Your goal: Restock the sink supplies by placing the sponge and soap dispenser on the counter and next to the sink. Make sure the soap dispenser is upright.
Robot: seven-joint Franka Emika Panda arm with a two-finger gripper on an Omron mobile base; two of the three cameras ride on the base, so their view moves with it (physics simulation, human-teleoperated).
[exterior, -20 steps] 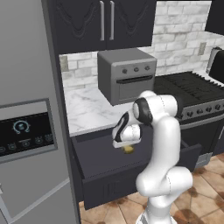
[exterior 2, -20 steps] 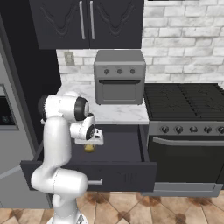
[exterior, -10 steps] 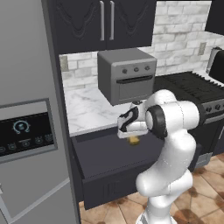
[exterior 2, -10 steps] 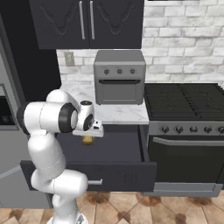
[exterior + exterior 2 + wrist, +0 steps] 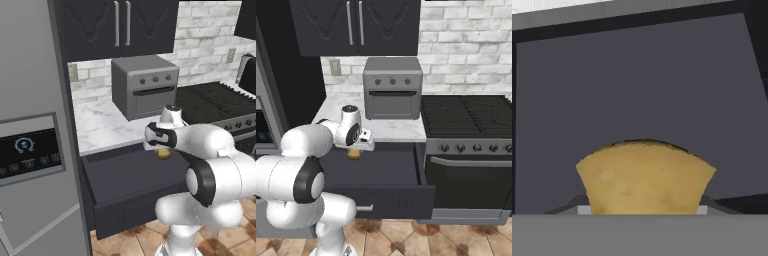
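Note:
My gripper [image 5: 162, 150] is shut on the sponge [image 5: 163, 153], a small yellow block, and holds it in the air over the open dark drawer [image 5: 127, 175]. From the right base the sponge [image 5: 354, 154] hangs under the gripper [image 5: 357, 149], just in front of the white marble counter [image 5: 398, 131]. In the hand view the sponge [image 5: 644, 177] sits between the fingertips of the gripper [image 5: 644, 210], with the drawer floor [image 5: 637, 90] behind it. The soap dispenser and the sink are out of view.
A grey toaster oven [image 5: 145, 87] stands on the counter [image 5: 100, 122] behind the drawer. A black stove [image 5: 466, 117] adjoins on the right and a grey fridge [image 5: 30, 150] on the left. Dark cabinets [image 5: 356, 25] hang above.
The arm has folded and swung its elbow round. The gripper, still shut on the sponge, has risen a little and drawn back toward my base.

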